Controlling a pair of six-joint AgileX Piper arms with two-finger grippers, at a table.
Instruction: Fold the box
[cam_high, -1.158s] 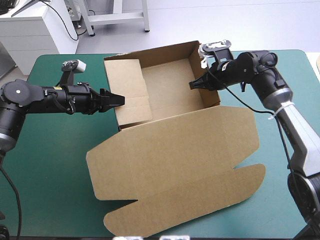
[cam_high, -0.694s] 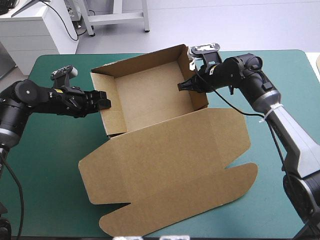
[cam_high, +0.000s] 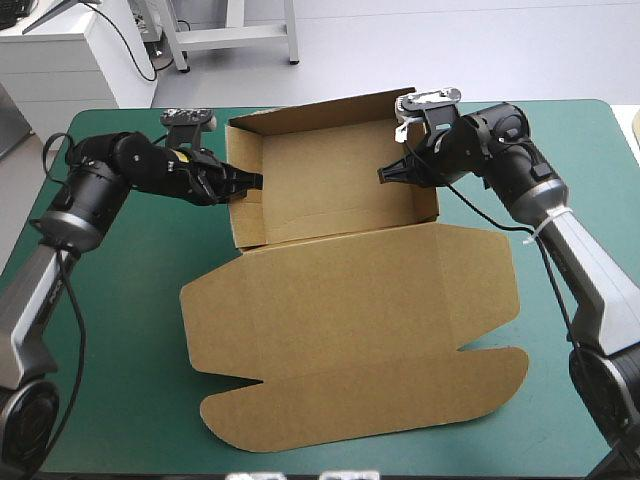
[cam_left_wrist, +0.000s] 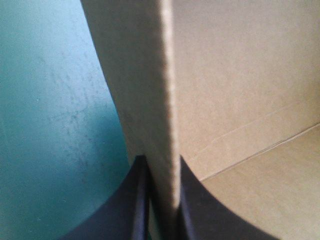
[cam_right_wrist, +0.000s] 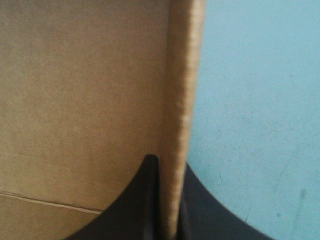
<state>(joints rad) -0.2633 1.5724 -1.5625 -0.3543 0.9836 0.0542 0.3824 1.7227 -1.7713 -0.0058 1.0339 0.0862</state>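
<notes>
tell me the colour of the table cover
Teal-green cover, best seen in the high view.

I am finding nothing to read in any view: no lettering, label, brand, number or sign is showing on the box (cam_high: 340, 300) or on the desk (cam_high: 120, 330).

desk (cam_high: 110, 340): teal-green, showing on both sides of the box and past its near end | box (cam_high: 330, 190): brown, held up off the desk as an open tray, walls up | lid (cam_high: 350, 330): flopped out, near side of the tray
</notes>
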